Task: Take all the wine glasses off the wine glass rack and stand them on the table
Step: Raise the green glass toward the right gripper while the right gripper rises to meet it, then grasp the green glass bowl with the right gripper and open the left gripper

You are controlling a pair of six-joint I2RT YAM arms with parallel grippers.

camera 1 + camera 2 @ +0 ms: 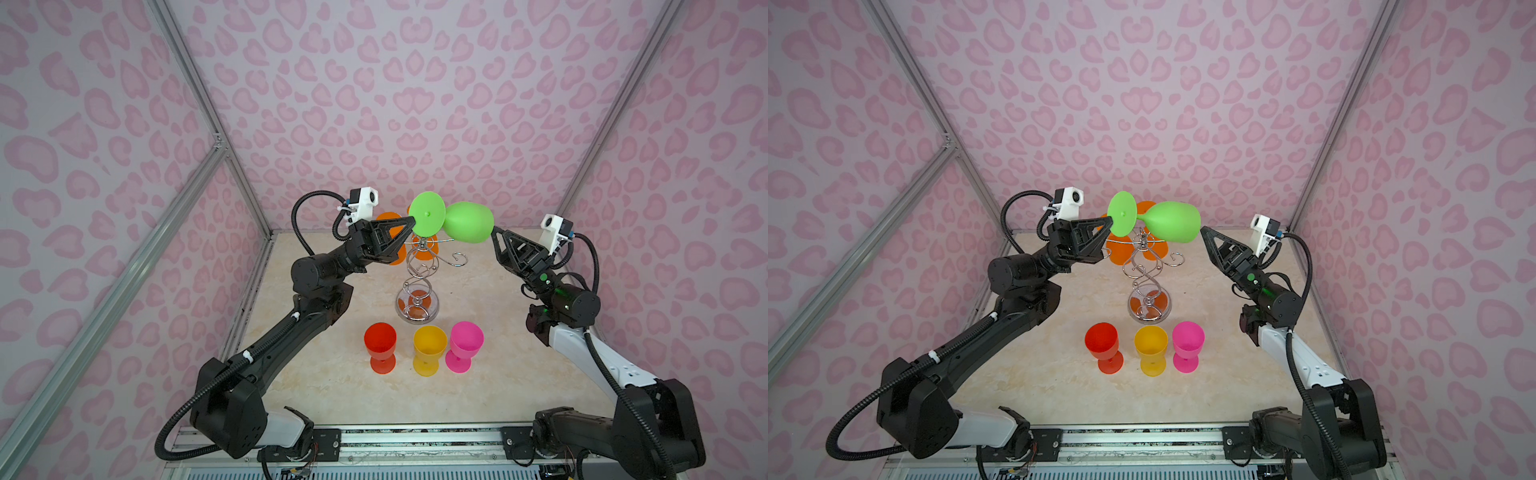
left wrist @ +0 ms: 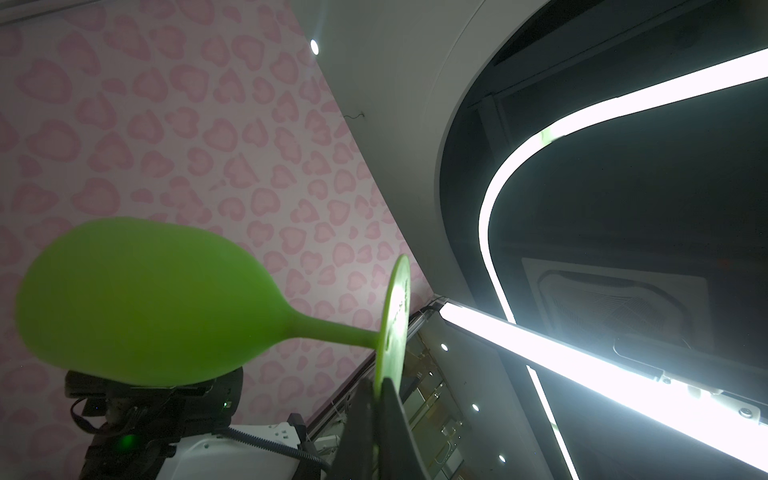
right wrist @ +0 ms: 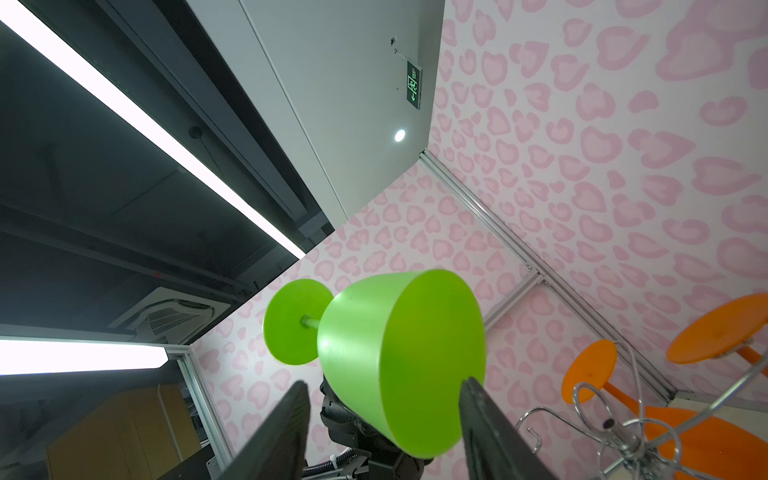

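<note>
Left gripper (image 1: 410,225) pinches the green plastic wine glass's (image 1: 467,227) foot above the chrome wire rack (image 1: 419,266), right gripper (image 1: 494,233) gapes: you risk swivel.

Both arms rise inward toward the far middle. The left gripper (image 1: 410,225) is clamped tight; the right gripper (image 1: 493,232) stands agape

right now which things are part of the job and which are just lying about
In the job: green wine glass, foot pinched in left gripper; right gripper, open at its bowl; wine glass rack; orange glasses hanging on it.
Lying about: red glass, yellow glass, pink glass.
</note>
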